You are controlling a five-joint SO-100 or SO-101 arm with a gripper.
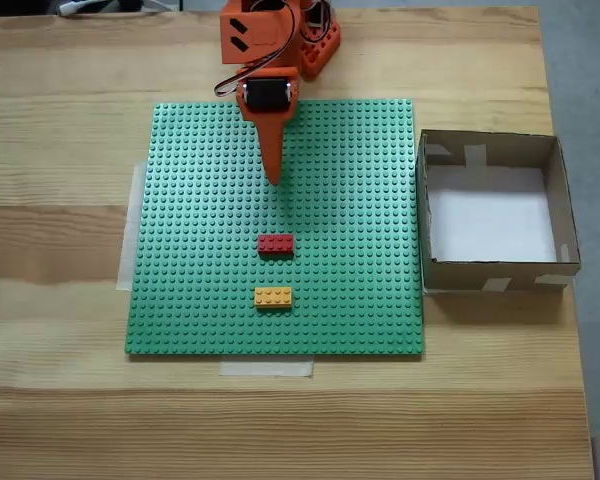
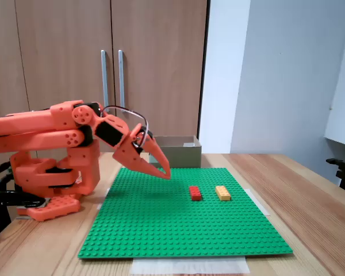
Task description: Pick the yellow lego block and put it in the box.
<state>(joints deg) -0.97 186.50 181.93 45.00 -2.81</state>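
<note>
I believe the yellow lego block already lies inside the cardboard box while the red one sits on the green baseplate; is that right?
Not quite: a fixed view from above shows the yellow lego block on the green baseplate, just beyond the red brick from the gripper. The box holds nothing.

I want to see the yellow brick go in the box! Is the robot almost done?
Not yet, it has barely begun. The yellow brick sits on the green plate, just past the red brick. The hand hovers over the plate, pinched shut and holding nothing. The box is empty. Reaching, grabbing, carrying and dropping are all left.
</note>
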